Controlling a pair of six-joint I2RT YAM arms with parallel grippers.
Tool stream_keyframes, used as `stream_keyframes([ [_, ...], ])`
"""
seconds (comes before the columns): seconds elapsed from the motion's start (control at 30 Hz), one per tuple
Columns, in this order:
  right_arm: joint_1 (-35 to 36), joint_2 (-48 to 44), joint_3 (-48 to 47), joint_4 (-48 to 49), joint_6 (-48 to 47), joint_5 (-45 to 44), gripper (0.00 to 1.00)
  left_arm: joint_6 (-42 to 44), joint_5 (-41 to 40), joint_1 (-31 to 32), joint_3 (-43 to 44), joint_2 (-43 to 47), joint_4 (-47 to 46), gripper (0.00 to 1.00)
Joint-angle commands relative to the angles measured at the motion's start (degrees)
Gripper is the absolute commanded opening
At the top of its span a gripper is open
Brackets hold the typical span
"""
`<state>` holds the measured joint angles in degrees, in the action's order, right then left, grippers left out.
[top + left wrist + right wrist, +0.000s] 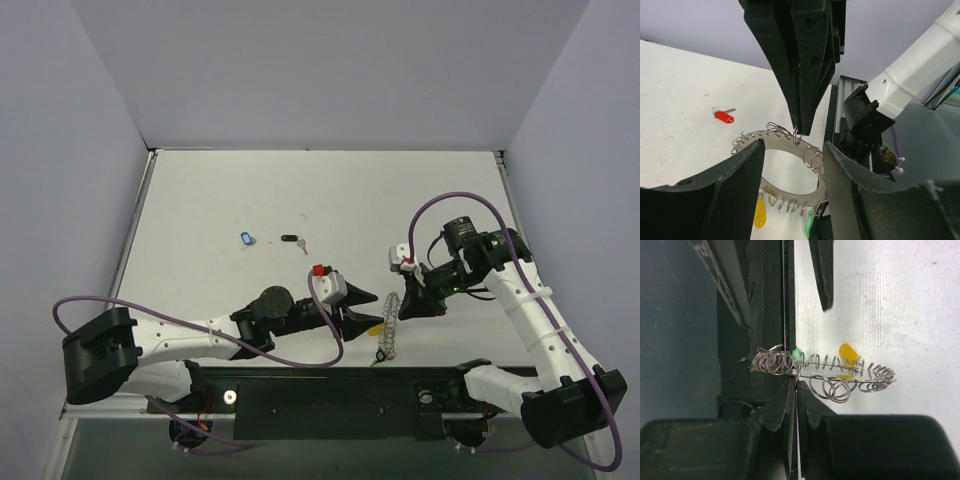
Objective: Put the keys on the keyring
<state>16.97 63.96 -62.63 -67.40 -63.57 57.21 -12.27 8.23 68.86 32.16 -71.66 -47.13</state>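
Our chief worry is the hold on the keyring [757, 137]. The right tool [799, 131] is clenched on it, but only by a narrow pinch at the rim among the wire loops. The ring stands on edge at the near side of the surface [200, 200], just beside the black rail [330, 385]. The left tool [368, 322] is released, with its jaws standing apart on either side of the ring and not touching it, so nothing else supports the ring. We judge that a small twist or knock could swing it in that pinch or pull it free. It might then drop flat, or slide against the rail where it would be hard to reach. If the left tool closed or pushed forward from here, it could strike the loops and cause just that. A yellow key [760, 212] and a green key [810, 223] hang from the lower rim, and their swinging would add to the pull. We cannot tell whether the lower rim rests on the surface. A red key [724, 117] lies loose beyond the ring, under the right arm, and a blue key [247, 238] and a black key [291, 239] lie well apart from the ring, farther back. All three lie flat and look awkward to pick up. The left arm reaches out well above the surface, but we judge that a careless low sweep could push the red key away.
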Motion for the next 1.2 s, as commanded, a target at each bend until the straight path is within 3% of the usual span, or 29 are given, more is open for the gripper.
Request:
stream_keyframes([
  [0.0,0.3,-1.0,-1.2,-3.4,-1.7,1.7,0.00,1.9,4.7,-0.7,4.2,-4.9,-4.6,0.60],
  [0.37,0.3,-1.3,-0.9,-4.1,-3.0,2.5,0.00,0.4,11.5,-2.8,8.4,-13.1,-9.9,0.43],
  [0.63,0.3,-1.1,-1.2,-4.7,-3.6,2.6,0.00,-1.2,14.4,-3.0,8.8,-14.8,-11.8,0.30],
  [0.93,0.3,-0.8,-1.5,-4.9,-3.7,2.7,0.00,-1.9,16.6,-3.3,9.5,-16.1,-11.8,0.24],
  [1.17,0.3,-0.8,-1.5,-4.9,-3.8,2.8,0.00,-2.4,17.5,-3.4,9.9,-16.7,-12.1,0.13],
])
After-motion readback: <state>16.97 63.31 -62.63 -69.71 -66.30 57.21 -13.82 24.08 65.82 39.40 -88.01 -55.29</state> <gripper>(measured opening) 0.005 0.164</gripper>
